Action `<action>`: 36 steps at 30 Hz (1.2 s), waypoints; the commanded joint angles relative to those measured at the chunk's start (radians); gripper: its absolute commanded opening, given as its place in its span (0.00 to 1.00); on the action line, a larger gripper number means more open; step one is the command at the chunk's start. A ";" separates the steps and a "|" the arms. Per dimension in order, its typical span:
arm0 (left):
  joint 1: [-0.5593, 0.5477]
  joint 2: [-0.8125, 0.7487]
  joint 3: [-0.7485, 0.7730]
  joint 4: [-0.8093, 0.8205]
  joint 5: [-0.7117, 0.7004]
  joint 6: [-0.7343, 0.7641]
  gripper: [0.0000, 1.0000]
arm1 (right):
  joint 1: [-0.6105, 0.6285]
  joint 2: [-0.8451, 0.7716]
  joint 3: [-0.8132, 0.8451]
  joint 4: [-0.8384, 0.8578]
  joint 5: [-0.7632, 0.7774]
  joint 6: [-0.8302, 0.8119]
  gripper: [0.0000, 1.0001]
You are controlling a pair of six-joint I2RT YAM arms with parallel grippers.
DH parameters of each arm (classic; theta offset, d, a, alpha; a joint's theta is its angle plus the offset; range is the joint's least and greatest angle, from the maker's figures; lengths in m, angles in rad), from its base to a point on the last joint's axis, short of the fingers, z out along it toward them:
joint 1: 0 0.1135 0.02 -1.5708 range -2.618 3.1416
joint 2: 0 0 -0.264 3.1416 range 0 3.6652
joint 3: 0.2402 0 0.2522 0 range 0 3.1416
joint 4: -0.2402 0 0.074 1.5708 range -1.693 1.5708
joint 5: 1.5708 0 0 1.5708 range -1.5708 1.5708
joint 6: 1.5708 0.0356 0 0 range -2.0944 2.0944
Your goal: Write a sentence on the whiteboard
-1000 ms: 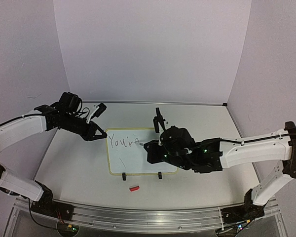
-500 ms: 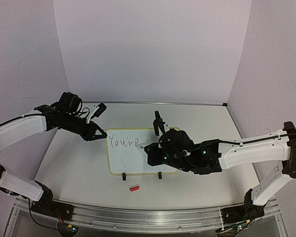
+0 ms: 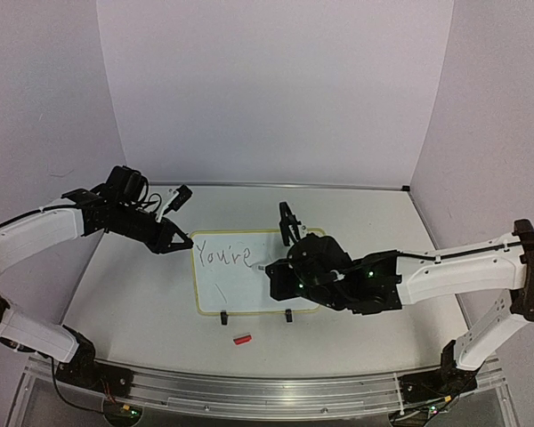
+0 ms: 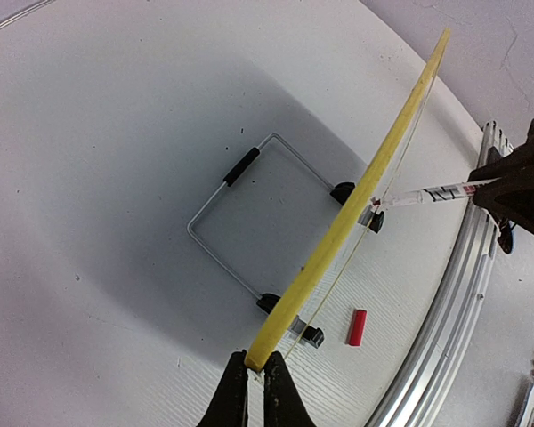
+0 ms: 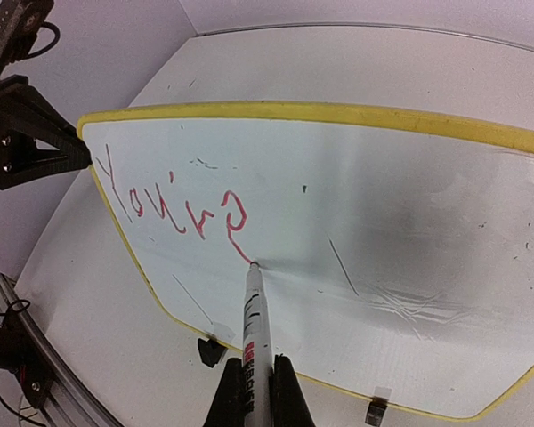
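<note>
My right tool [image 5: 254, 391], clamped on the marker [image 5: 254, 307], touches the last letter of the sentence [image 5: 173, 203]. More whiteboard [image 5: 409, 205] runs lengthwise beyond, away from my left tool [image 4: 247, 374] pinching its edge.

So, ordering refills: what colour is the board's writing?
Red writing, clearest from the right wrist.
</note>
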 commanded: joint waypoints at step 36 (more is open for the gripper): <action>-0.009 0.008 0.016 -0.044 -0.044 0.016 0.00 | -0.066 -0.309 -0.207 0.151 -0.102 -0.131 0.00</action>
